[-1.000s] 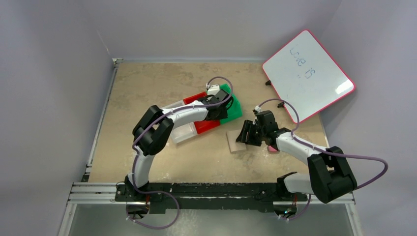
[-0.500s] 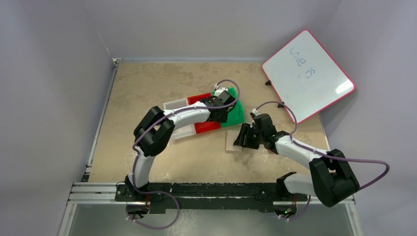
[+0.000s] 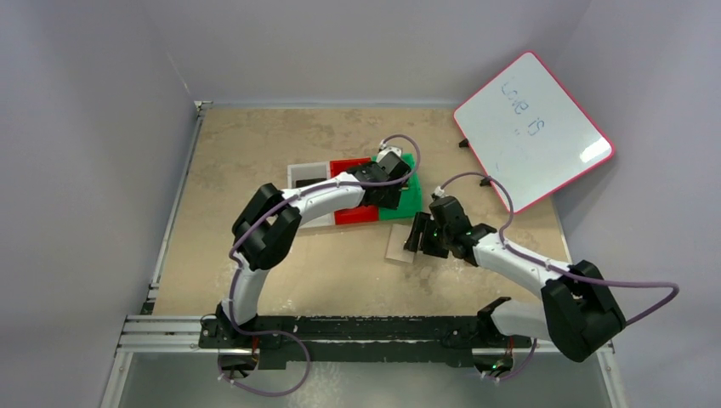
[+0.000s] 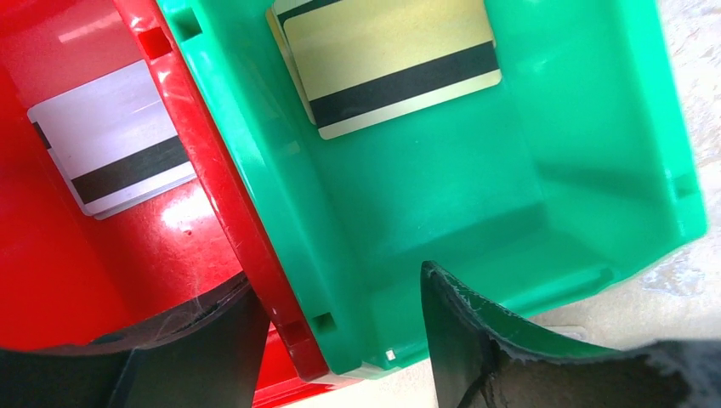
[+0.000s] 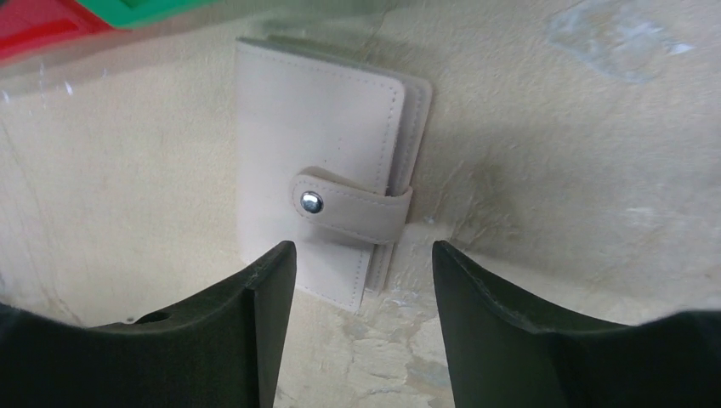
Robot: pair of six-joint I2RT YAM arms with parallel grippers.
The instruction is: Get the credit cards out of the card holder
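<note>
Under the open right fingers [image 5: 265, 293], the wallet [image 5: 319, 161] lies shut. Open left fingers [image 4: 463, 331] straddle the red bin [image 4: 59, 272] and green bin [image 4: 442, 187].

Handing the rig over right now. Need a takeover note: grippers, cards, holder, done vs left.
Left gripper: open, empty, straddling the wall between red bin and green bin.
Right gripper: open, empty, over the card holder.
Cards: gold cards in green bin, silver cards in red bin, dark card apparently in clear bin.
Holder: closed, snap tab fastened.
Done: several cards out.
Left: contents hidden; open the holder and check.
</note>
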